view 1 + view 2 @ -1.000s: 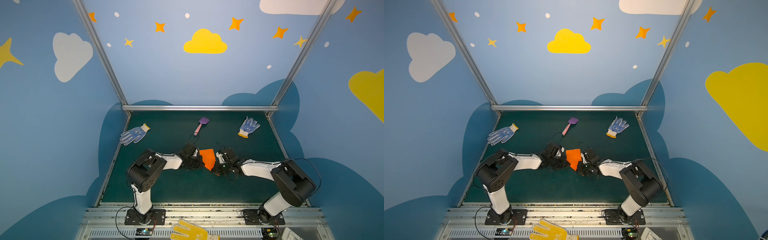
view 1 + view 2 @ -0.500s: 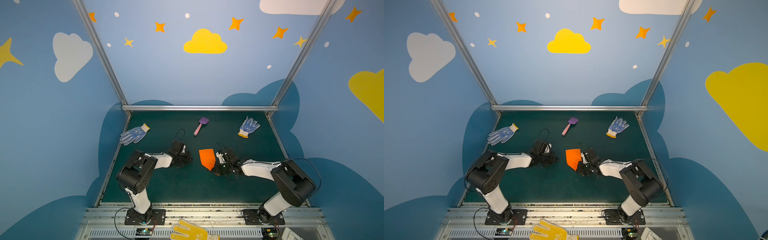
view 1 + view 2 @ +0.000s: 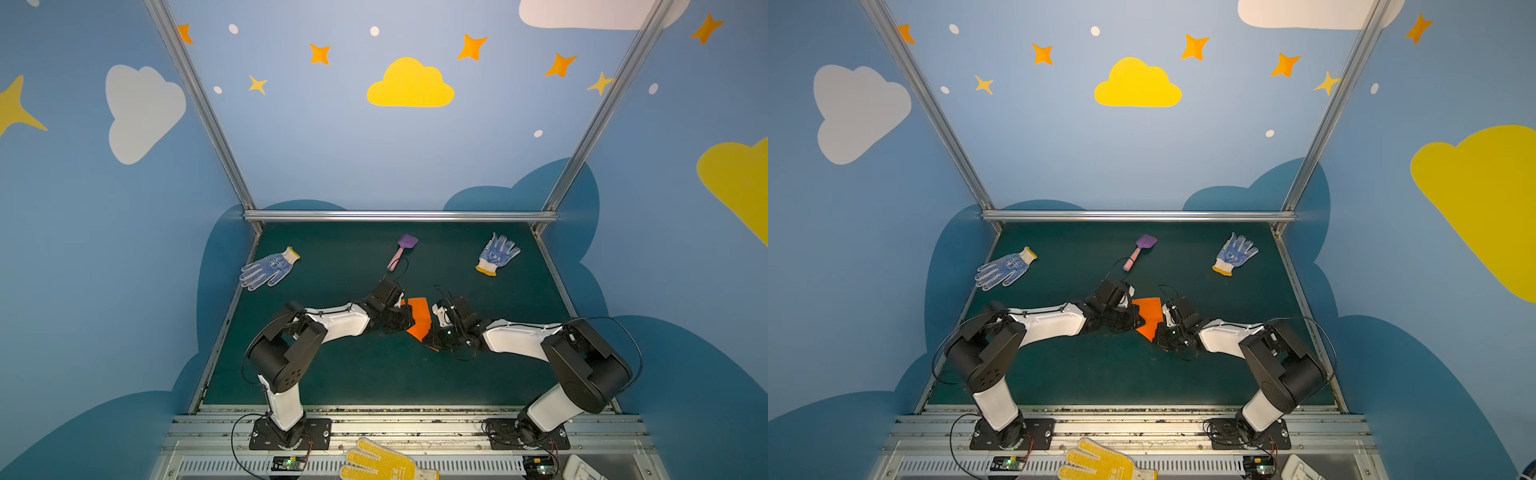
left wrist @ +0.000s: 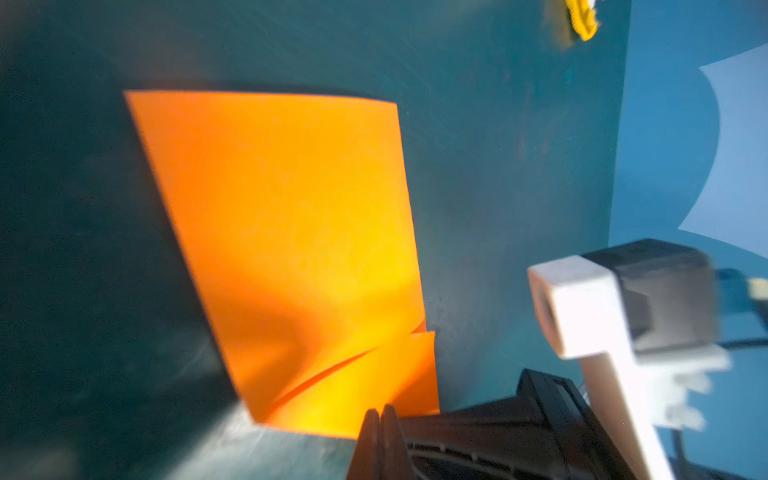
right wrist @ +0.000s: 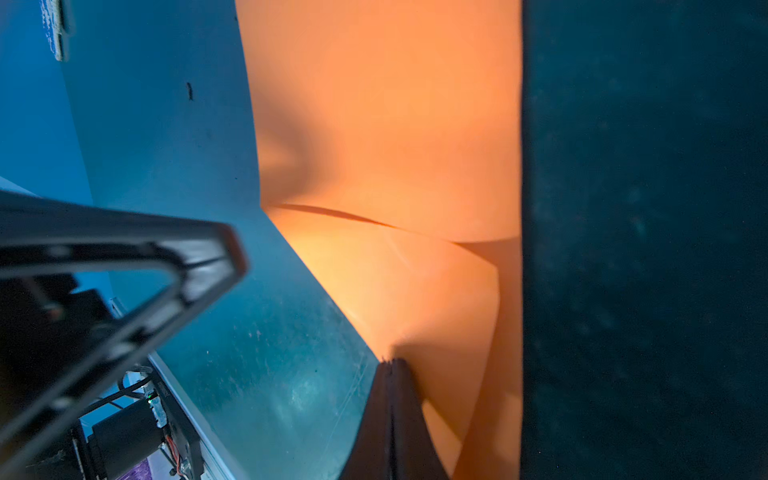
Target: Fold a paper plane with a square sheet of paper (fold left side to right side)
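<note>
The square sheet of paper [image 3: 419, 313] [image 3: 1149, 314] lies folded on the green mat, a narrow orange piece with a pointed near end. A diagonal flap edge crosses it in the wrist views [image 4: 291, 208] [image 5: 395, 124]. My left gripper [image 3: 409, 321] [image 3: 1138, 322] [image 4: 380, 411] is shut, its tips at the paper's left edge. My right gripper [image 3: 432, 332] [image 3: 1158, 334] [image 5: 390, 362] is shut, its tips resting on the paper's right near edge. Neither gripper visibly pinches the paper. The two grippers face each other across the paper.
A purple-headed, pink-handled spatula [image 3: 401, 249] lies just behind the left gripper. Blue-dotted gloves lie at the back left [image 3: 268, 269] and back right [image 3: 496, 254]. A yellow glove [image 3: 382, 461] rests on the front rail. Blue walls close in the mat.
The left gripper pulled away to the left half a second ago and has come back to the paper's left edge. The right gripper has stayed on the paper.
</note>
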Controlling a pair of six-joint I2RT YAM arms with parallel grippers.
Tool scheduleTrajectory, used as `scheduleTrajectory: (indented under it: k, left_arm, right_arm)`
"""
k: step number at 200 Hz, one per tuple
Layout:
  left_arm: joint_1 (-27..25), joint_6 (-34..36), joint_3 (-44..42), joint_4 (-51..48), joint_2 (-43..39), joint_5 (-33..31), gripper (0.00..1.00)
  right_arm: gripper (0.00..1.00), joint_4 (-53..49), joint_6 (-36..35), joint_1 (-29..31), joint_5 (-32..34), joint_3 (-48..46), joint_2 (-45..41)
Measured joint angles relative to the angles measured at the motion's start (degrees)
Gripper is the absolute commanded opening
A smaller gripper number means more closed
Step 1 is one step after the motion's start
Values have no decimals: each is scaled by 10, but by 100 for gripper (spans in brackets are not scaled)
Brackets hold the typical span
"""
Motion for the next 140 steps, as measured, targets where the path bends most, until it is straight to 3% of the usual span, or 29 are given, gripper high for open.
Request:
scheduleTrajectory:
  k: [36,140]
  left_arm:
    - [-10,0,5,2,40,3,4]
    - [-9,-60,-38,82,37,5,4]
  right_arm:
    - [0,0,-2,-1,-2,0,0]
    - [0,10,-13,-4,14,-60,-56]
